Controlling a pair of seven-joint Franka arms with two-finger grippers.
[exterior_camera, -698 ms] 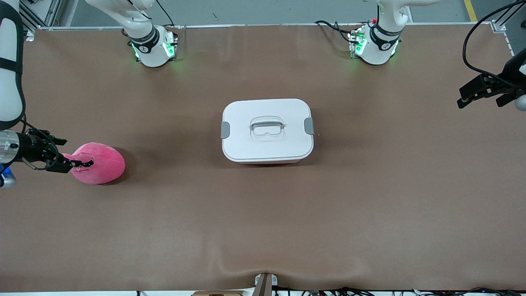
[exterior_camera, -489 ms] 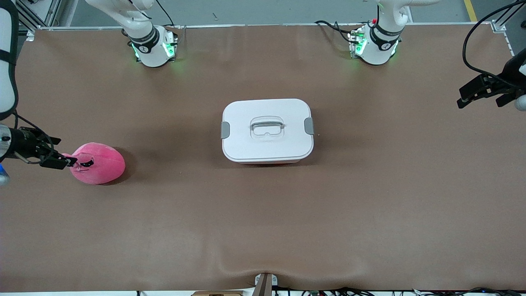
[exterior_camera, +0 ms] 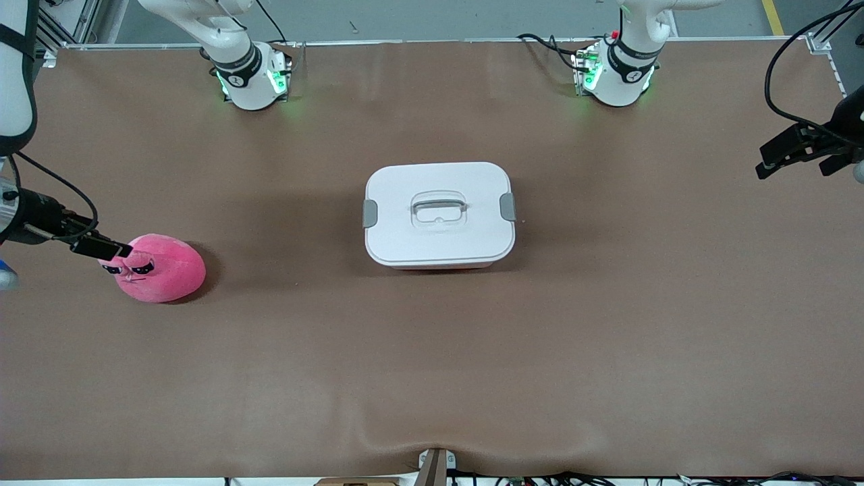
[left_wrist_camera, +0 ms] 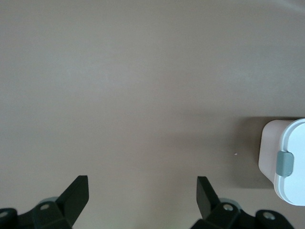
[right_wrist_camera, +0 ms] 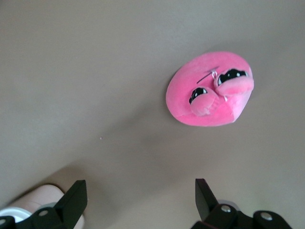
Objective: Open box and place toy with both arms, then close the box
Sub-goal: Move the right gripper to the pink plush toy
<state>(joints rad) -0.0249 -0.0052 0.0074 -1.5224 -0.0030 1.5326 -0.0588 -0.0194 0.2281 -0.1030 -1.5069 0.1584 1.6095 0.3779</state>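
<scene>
The box (exterior_camera: 439,214) stands at the table's middle, with its white lid on and a grey clip at each end. The toy (exterior_camera: 160,268), a pink plush with a face, lies toward the right arm's end of the table, a little nearer the front camera than the box. My right gripper (exterior_camera: 106,250) hangs open high above the table, clear of the toy, and touches nothing. In the right wrist view the toy (right_wrist_camera: 209,90) lies apart from the open right gripper (right_wrist_camera: 141,186). My left gripper (exterior_camera: 791,165) waits open over the left arm's end. The left wrist view shows the open left gripper (left_wrist_camera: 142,183) and one end of the box (left_wrist_camera: 286,162).
Brown table cloth (exterior_camera: 432,364) covers the whole table. The two arm bases (exterior_camera: 251,79) (exterior_camera: 615,75) stand along the edge farthest from the front camera. A black cable (exterior_camera: 783,74) loops above the left gripper.
My right gripper has risen higher above the table, uncovering the toy's face. The toy and box stay put. The left gripper has shifted slightly.
</scene>
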